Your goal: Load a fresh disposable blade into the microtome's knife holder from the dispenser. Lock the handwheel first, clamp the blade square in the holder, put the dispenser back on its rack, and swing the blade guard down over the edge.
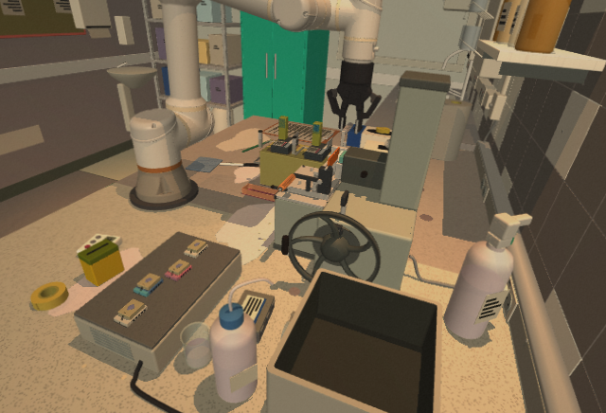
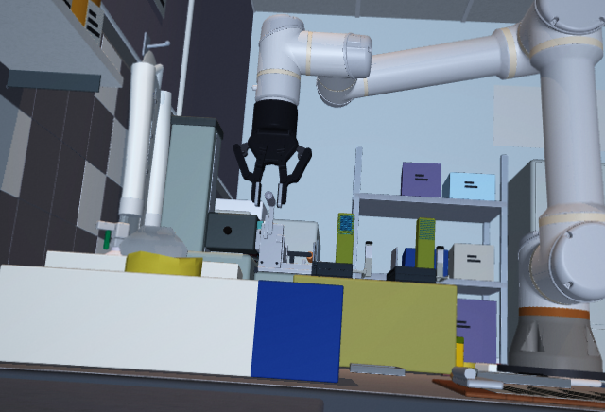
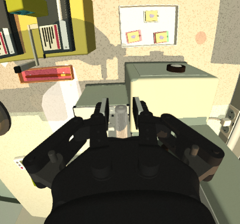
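An upright grey lever point(image 2: 268, 202) rises from the microtome's knife holder point(image 2: 273, 246), and its round knob point(image 3: 120, 110) stands below my fingers. The microtome point(image 1: 372, 193) has its handwheel point(image 1: 334, 247) on the near side in the side camera. Two green blade dispensers point(image 1: 283, 127) point(image 1: 316, 133) stand upright on the yellow rack point(image 1: 286, 161) left of the holder. My gripper point(image 2: 268, 197) hangs straight above the lever, fingers pointing down toward the knob. It is open and holds nothing.
The tall grey microtome column point(image 1: 416, 139) stands right beside the gripper. A slide tray point(image 3: 148, 25) lies on the bench beyond. An open bin point(image 1: 357, 345), wash bottles point(image 1: 234, 350) and a slide warmer point(image 1: 156, 296) fill the bench near the handwheel.
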Robot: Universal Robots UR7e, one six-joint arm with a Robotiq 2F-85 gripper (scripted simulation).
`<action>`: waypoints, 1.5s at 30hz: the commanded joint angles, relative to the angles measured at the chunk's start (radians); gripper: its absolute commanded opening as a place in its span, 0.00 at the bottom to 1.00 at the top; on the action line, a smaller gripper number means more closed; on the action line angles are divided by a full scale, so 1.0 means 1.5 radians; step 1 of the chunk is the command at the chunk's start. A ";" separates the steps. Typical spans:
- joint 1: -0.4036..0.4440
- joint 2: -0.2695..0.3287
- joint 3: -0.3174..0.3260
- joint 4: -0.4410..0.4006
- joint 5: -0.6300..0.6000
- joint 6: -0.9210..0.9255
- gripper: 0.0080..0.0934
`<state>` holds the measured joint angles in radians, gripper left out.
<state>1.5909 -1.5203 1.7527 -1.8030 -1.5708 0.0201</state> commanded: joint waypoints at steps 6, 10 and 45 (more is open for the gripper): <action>0.000 0.000 0.000 0.000 0.000 0.000 0.35; 0.000 0.000 0.000 0.000 0.000 0.000 0.35; 0.000 -0.002 0.001 0.000 0.000 0.000 0.00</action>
<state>1.5909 -1.5227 1.7551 -1.8043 -1.5707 0.0201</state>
